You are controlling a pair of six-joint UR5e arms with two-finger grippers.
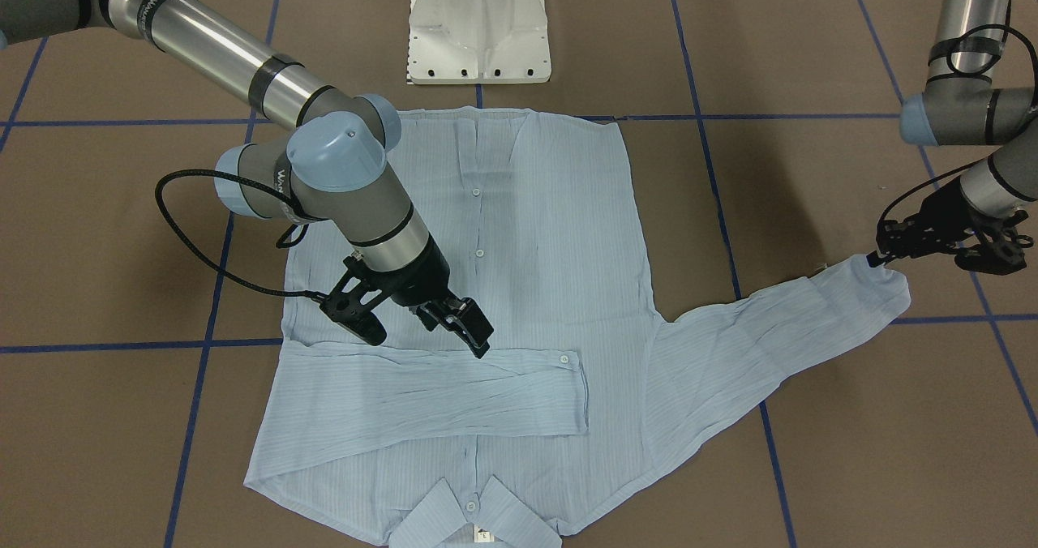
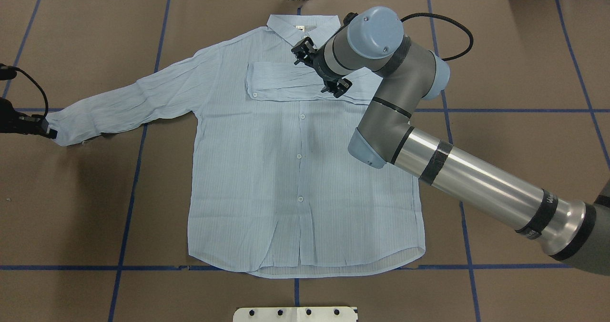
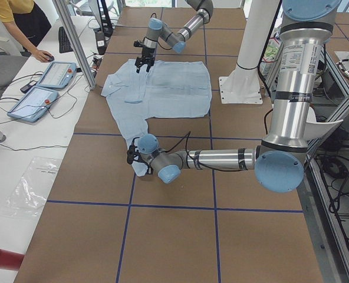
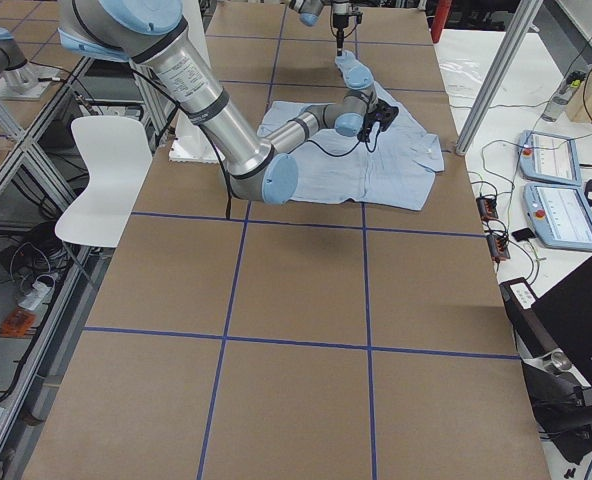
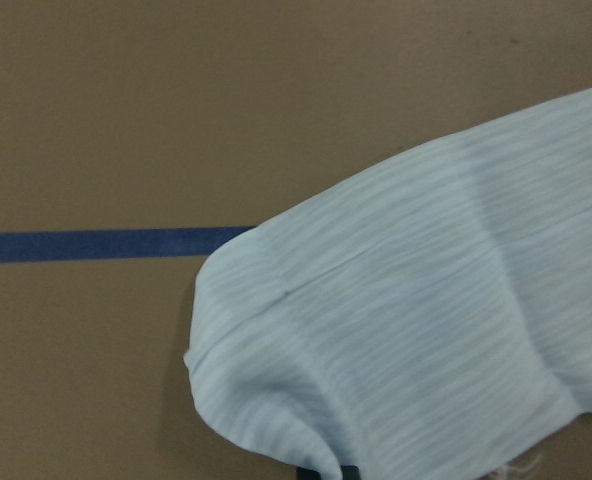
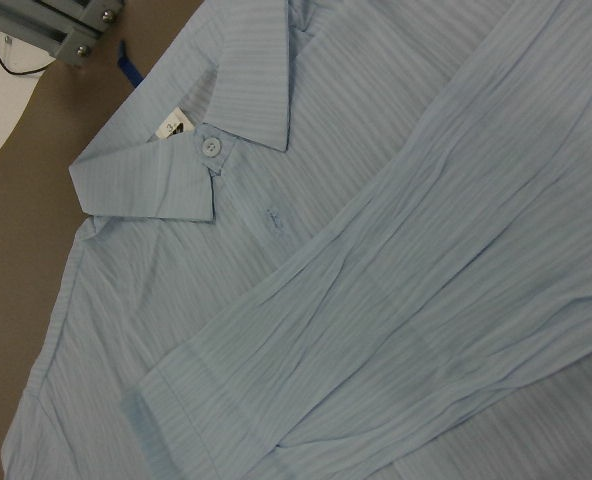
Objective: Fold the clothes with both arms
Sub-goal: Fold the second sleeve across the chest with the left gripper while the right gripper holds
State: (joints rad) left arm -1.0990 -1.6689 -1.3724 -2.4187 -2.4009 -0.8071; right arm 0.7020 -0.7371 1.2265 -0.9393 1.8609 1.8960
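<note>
Light blue, finely striped shirt (image 2: 267,169)

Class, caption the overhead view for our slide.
Buttoned shirt lies flat; right hand hovers above the folded-in sleeve, left hand grips the outstretched sleeve's cuff.

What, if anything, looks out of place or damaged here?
Nothing stands out. The shirt lies flat and buttoned, one sleeve folded across its chest, the other stretched out with the left gripper at its cuff.

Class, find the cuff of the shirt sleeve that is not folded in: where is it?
In the overhead view the cuff lies at the table's far left, just below a blue tape line, its end pinched by the left gripper.
</note>
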